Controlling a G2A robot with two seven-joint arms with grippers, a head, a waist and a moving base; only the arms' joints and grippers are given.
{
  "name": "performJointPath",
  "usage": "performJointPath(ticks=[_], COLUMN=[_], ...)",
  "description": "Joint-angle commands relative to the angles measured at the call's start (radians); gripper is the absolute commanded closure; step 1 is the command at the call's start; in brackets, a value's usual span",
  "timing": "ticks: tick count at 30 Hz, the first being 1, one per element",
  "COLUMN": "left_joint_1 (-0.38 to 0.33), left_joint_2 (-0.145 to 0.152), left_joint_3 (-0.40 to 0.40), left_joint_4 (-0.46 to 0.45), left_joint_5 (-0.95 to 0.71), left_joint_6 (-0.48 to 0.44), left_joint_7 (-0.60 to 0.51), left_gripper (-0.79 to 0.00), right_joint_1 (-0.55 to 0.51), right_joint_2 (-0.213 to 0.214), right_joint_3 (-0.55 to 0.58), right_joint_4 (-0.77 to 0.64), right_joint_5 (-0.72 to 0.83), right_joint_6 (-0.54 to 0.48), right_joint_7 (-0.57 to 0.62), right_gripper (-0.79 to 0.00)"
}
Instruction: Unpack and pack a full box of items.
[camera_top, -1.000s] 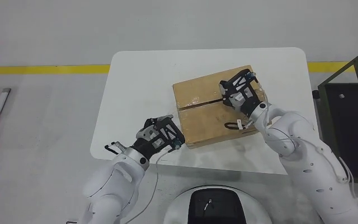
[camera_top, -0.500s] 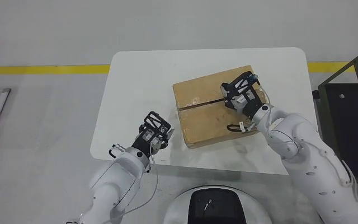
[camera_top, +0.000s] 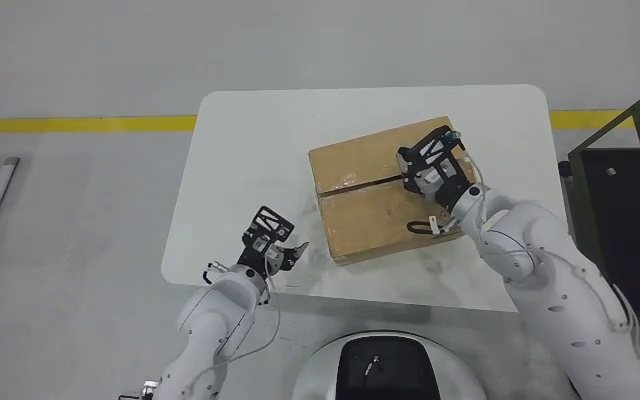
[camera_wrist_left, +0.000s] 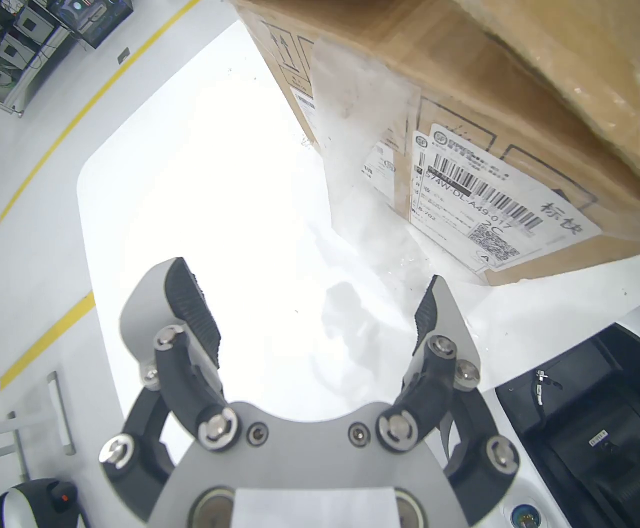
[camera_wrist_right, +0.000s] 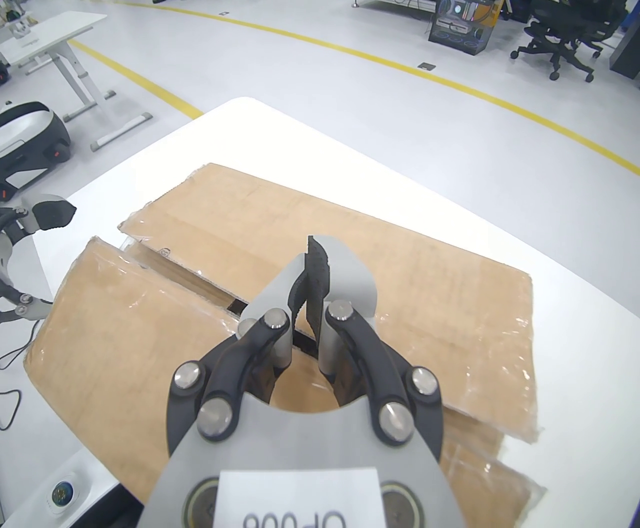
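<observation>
Table: a white table (camera_top: 250, 150) with rounded corners stands on a pale grey floor. One cardboard box (camera_top: 365, 215) sits on its right half, at a slant to the table's edges.
Left gripper: the left gripper (camera_wrist_left: 307, 290) is released, its ribbed pads (camera_wrist_left: 192, 305) spread wide with nothing between them. It hangs over bare table near the front edge, just off the box's near left corner and apart from it.
Right gripper: the right gripper (camera_wrist_right: 315, 260) is clenched, its fingers (camera_wrist_right: 350, 280) pressed together with nothing visible between them. It sits over the top of the box, with its tips at the seam near the middle of the box. Whether they touch the cardboard cannot be told.
Seam: the seam (camera_top: 360, 184) is a narrow dark gap between the two top flaps, which both lie flat and closed.
Box side: a white shipping label (camera_wrist_left: 495, 210) with a barcode is stuck on the side facing the left gripper, and a strip of clear tape (camera_wrist_left: 360, 125) runs down that side.
Floor: a yellow line (camera_top: 100, 123) runs past the table's far edge, and office chairs (camera_wrist_right: 560, 45) stand well beyond it.
</observation>
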Motion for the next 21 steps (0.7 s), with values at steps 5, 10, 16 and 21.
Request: performJointPath(ticks=[5, 10, 16, 21], left_joint_1=[-0.078, -0.142, -0.202, -0.21], left_joint_2=[-0.011, -0.021, -0.034, -0.04], left_joint_3=[0.045, 0.079, 0.112, 0.132], left_joint_4=[0.09, 0.147, 0.198, 0.184], left_joint_5=[-0.012, -0.025, -0.044, -0.03], left_joint_6=[-0.021, -0.029, -0.01, 0.002], left_joint_7=[0.055, 0.096, 0.138, 0.161], left_gripper=[-0.785, -0.785, -0.785, -0.363], right_joint_1=[0.004, 0.016, 0.032, 0.039], right_joint_2=[0.001, -0.001, -0.004, -0.006], right_joint_3=[-0.003, -0.013, -0.029, -0.041], right_joint_4=[0.0, 0.006, 0.017, 0.026], right_joint_5=[-0.009, -0.015, -0.018, -0.021], right_joint_6=[0.006, 0.009, 0.02, 0.034], right_joint_7=[0.024, 0.036, 0.038, 0.034], right_gripper=[0.0, 0.0, 0.0, 0.0])
